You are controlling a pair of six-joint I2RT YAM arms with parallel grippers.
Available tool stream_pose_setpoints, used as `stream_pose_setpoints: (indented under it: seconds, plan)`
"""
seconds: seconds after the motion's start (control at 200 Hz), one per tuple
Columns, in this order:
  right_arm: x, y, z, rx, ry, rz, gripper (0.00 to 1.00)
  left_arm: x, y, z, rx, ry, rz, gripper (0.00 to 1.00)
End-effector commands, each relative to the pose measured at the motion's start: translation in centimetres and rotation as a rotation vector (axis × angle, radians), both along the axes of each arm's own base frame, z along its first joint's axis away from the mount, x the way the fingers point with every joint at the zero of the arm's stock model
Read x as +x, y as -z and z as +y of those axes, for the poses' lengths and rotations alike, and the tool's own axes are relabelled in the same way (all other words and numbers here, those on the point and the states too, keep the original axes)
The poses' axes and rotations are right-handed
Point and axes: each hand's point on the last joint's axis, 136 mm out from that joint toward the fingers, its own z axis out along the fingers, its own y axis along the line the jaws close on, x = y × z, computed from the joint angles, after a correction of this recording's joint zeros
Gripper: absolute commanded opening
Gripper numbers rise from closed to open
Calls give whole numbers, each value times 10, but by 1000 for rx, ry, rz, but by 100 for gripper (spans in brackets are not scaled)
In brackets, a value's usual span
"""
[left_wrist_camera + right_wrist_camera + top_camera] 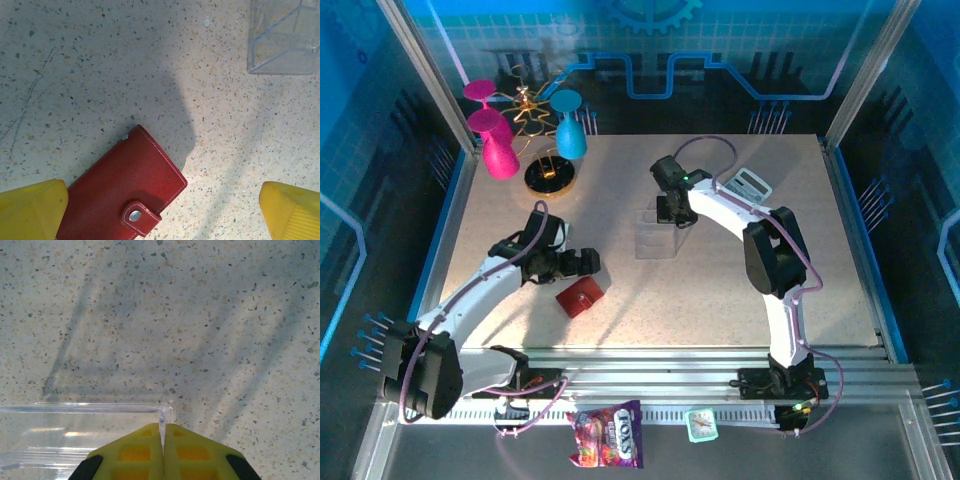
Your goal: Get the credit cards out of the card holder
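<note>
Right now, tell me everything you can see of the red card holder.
The card holder is a small red wallet, leather-like, with stitching along its edges. It is folded closed, and a snap tab with a round metal stud is fastened over it; no cards show. It lies flat and diagonal on the speckled table, near the front left. The left gripper is open above it. One yellow fingertip overlaps its corner in the wrist view; contact cannot be told.

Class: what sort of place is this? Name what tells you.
Probably a robot lab's test cell: two arms bolted at a speckled table, clear framed walls around it, odd props like pink goblets and a calculator.
</note>
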Motion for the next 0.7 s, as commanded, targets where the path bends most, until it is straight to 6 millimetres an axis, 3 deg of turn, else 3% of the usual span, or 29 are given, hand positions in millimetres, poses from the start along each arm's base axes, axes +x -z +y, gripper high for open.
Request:
stream_pose_setpoints:
  seconds: [0.0, 0.48, 0.695]
  plan:
    - [-4, -4, -6, -23, 26, -8, 9, -1, 2, 2, 36, 2, 8, 99]
    - [-6, -7, -12, -14, 30, 1, 17, -2, 9, -8, 64, 50, 43, 99]
    - [-8, -24, -12, 11, 25, -23, 19, -5, 17, -7, 90, 59, 78, 99]
